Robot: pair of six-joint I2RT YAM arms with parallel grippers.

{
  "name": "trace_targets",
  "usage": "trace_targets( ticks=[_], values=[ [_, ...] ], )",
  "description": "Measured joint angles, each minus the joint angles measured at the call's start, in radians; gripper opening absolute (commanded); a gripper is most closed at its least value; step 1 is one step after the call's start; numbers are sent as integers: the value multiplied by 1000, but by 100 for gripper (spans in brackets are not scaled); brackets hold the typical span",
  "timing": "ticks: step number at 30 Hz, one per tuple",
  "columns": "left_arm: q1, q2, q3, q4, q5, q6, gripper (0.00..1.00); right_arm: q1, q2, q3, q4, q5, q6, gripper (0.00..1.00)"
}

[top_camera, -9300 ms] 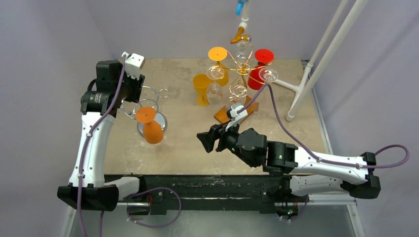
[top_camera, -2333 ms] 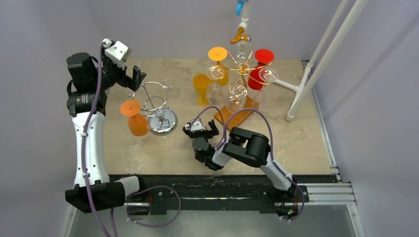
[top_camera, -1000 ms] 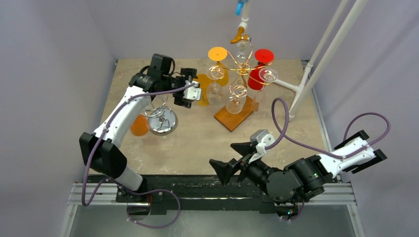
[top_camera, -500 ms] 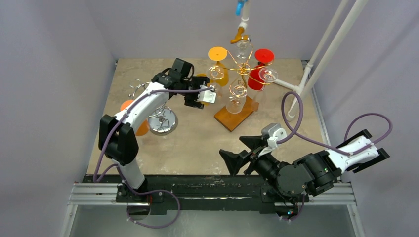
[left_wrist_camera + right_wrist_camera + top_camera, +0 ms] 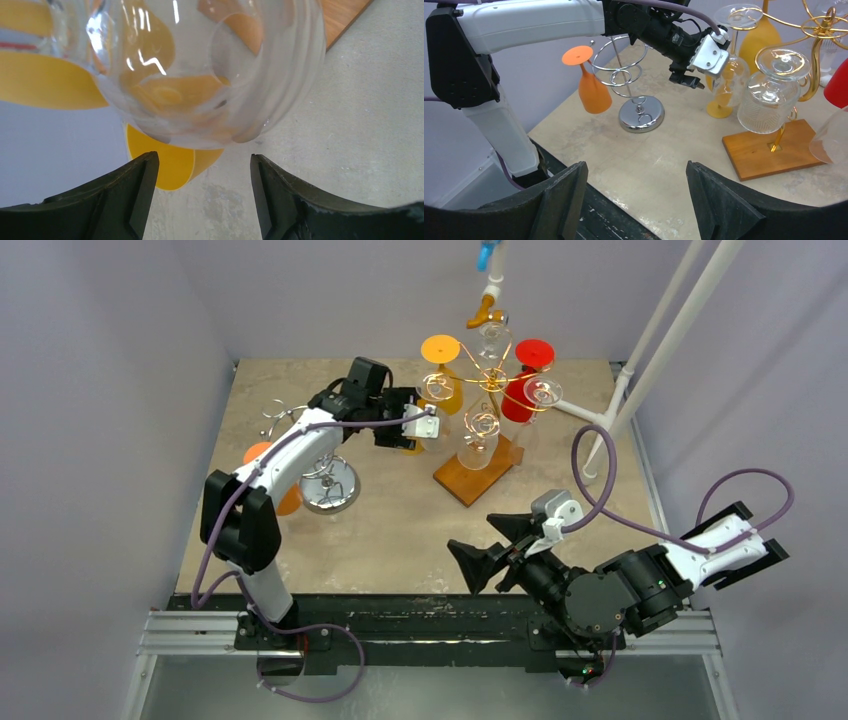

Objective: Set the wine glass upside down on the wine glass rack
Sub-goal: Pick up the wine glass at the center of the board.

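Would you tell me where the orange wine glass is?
Right wrist view, left side: the orange wine glass hangs upside down on the chrome spiral rack.

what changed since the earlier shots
The left gripper swung right, from the silver rack to a clear glass hanging on the gold rack, jaws open by its bowl. The right gripper pulled back toward the near edge, open. The gold rack's other glasses stayed put.

A white pipe frame (image 5: 602,455) stands at the beige table's (image 5: 400,530) right edge.
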Motion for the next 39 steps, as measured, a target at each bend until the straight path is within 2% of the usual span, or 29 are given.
trace_targets(
  ticks=[9,12,17,23,28,35,39],
  values=[
    [45,19,-32,27,6,3,70,8,-2,0,14,21,-5,76],
    [53,31,-47,30,10,8,67,9,-2,0,15,30,-5,75],
    [55,51,-48,45,29,12,53,13,-6,0,15,33,-4,74],
    [55,53,-48,42,37,37,29,14,-8,0,9,37,4,73],
    [54,53,-47,6,40,64,13,14,-13,0,7,37,8,72],
    [40,26,-47,-127,41,90,0,14,-13,0,8,37,9,72],
    [21,-50,-45,-195,40,77,0,14,-13,0,8,37,13,76]
  ],
)
